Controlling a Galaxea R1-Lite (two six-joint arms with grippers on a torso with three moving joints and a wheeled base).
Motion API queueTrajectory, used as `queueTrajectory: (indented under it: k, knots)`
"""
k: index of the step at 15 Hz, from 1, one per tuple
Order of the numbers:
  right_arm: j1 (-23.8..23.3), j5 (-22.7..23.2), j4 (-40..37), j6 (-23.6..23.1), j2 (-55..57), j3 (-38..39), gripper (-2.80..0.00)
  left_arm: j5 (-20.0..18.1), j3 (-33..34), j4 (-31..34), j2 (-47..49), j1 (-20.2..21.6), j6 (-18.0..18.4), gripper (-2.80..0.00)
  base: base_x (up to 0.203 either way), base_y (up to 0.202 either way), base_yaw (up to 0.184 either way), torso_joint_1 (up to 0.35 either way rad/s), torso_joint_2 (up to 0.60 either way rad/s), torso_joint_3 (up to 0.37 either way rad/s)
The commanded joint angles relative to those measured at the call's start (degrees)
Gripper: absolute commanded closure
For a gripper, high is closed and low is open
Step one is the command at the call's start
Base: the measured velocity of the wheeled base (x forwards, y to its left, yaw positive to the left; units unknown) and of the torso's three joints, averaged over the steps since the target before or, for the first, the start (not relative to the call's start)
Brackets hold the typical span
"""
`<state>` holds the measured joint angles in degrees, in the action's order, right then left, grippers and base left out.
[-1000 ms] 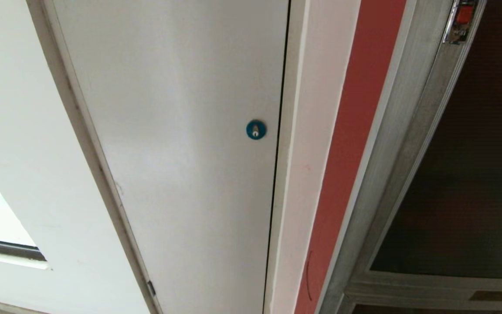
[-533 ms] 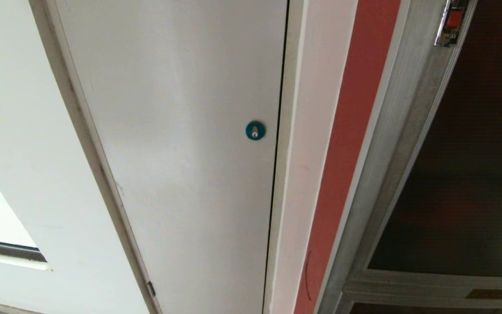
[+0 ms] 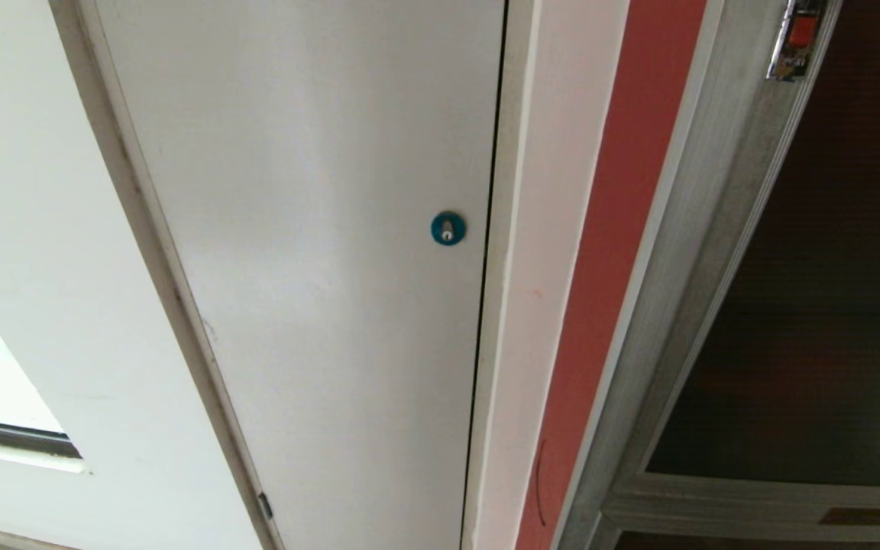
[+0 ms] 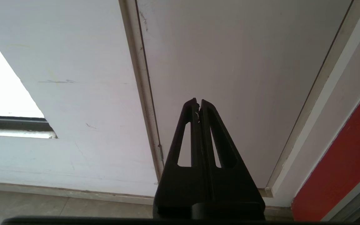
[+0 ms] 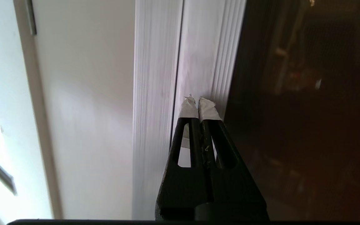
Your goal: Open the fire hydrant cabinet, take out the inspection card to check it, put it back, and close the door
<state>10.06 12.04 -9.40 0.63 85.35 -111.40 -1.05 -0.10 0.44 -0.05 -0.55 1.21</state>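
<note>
White wall (image 3: 20, 229) fills the left of the head view, with a white panel door (image 3: 318, 267) at centre carrying a blue round lock (image 3: 448, 228). A red strip (image 3: 608, 267) runs beside it. At the right edge stands the cabinet (image 3: 684, 252), its silver frame holding the dark glass door (image 3: 814, 305), which sits flush in that frame; a red-and-metal latch (image 3: 795, 42) shows at the upper right corner. Neither arm shows in the head view. In the right wrist view the right end effector (image 5: 197, 100) has its taped tips pressed together, holding nothing, just in front of the frame beside the dark glass. In the left wrist view the left end effector (image 4: 198, 101) is likewise together and empty, facing the white door's lower part.
</note>
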Motion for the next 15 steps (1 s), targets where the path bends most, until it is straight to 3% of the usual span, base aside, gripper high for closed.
queueTrajectory:
  k: [1, 5, 8, 11, 15]
  knots:
    - [0.9, 0.5, -0.6, 0.0, -2.5, 1.1, 0.00, 0.0, 0.0, 0.0, 0.0, 0.0, 0.0, 0.00, 0.000, 0.000, 0.000, 0.000, 0.00, 0.000]
    - [3.7, 1.7, -2.8, -0.2, -8.1, 6.9, 0.00, 0.0, 0.0, 0.0, 0.0, 0.0, 0.0, 0.00, 0.000, 0.000, 0.000, 0.000, 0.00, 0.000]
    - [3.8, 8.0, -9.9, 0.2, -10.8, 7.8, 0.00, 0.0, 0.0, 0.0, 0.0, 0.0, 0.0, 0.00, 0.000, 0.000, 0.000, 0.000, 0.00, 0.000]
    - [3.7, 9.9, -11.3, 2.9, -10.7, 7.4, 0.00, 0.0, 0.0, 0.0, 0.0, 0.0, 0.0, 0.00, 0.000, 0.000, 0.000, 0.000, 0.00, 0.000]
    - [3.4, 9.7, -11.7, 3.1, -9.5, 7.5, 0.00, 0.0, 0.0, 0.0, 0.0, 0.0, 0.0, 0.00, 0.000, 0.000, 0.000, 0.000, 0.00, 0.000]
